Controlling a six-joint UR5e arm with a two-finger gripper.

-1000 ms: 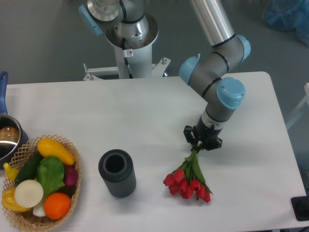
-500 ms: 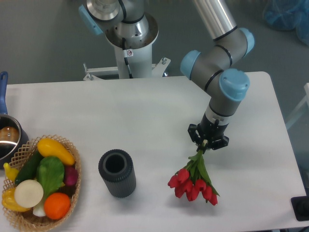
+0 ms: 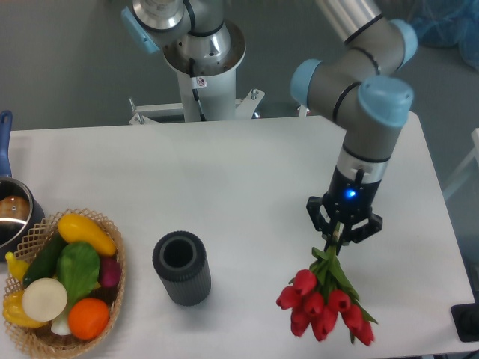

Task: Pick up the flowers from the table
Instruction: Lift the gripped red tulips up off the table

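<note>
The flowers are gripped at the upper end of their green stems by the gripper, whose two dark fingers are closed tight on the stalks. The red tulip heads are seen hanging below the gripper, with the leaves spread out between the fingers and the blooms. Whether the blooms are clear of the table or brushing it cannot be told from this view. A small blue light is shown on the wrist just above the gripper.

A ribbed dark grey cylinder, open at the top, is set upright on the table to the left of the flowers, well apart from them. Farther left of the flowers, at the table's near left corner, a wicker basket is placed, filled with coloured vegetables. A metal pot with a blue handle is cut off by the frame's left edge, just above the basket.
</note>
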